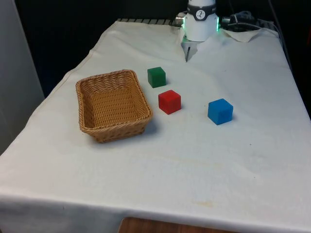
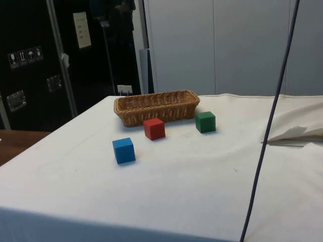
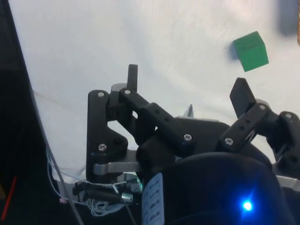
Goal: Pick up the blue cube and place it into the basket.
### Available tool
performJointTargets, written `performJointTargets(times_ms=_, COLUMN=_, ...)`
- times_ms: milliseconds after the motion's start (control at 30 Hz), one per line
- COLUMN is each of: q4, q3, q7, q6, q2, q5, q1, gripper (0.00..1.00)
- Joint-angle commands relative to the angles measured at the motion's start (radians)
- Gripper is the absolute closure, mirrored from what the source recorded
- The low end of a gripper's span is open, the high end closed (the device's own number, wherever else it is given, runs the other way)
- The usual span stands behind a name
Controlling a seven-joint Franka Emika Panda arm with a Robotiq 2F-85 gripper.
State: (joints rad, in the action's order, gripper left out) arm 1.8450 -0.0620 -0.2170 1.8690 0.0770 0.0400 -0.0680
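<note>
Desk under a white cloth (image 1: 194, 160), lightly wrinkled. Nearest, toward the front view's right: blue cube (image 1: 220, 111), resting on the cloth, well apart from the basket. Just beyond, the red cube (image 1: 169, 101) sits between blue cube and basket. Woven wicker basket (image 1: 112, 105), rectangular, at the front view's left, nothing in it. Green cube (image 1: 156, 76) farther back, near the basket's far corner. Farthest: gripper (image 3: 187, 89), fingers spread apart, holding nothing, above bare cloth.
</note>
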Motion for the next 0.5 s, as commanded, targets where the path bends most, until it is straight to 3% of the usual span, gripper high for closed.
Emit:
performJointTargets(times_ms=0, q4=-0.008, q3=0.0, q7=-0.02, q6=-0.001, q2=0.009, q5=0.009, q1=-0.001, gripper=0.0)
performJointTargets(times_ms=33, q4=-0.002, q3=0.0, q7=-0.007, q6=0.0, q2=0.003, q5=0.002, q1=0.0, gripper=0.0)
performJointTargets(times_ms=467, q4=-0.005, q3=0.0, q7=-0.116, q6=0.008, q2=0.031, q5=0.009, q1=0.0, gripper=0.0)
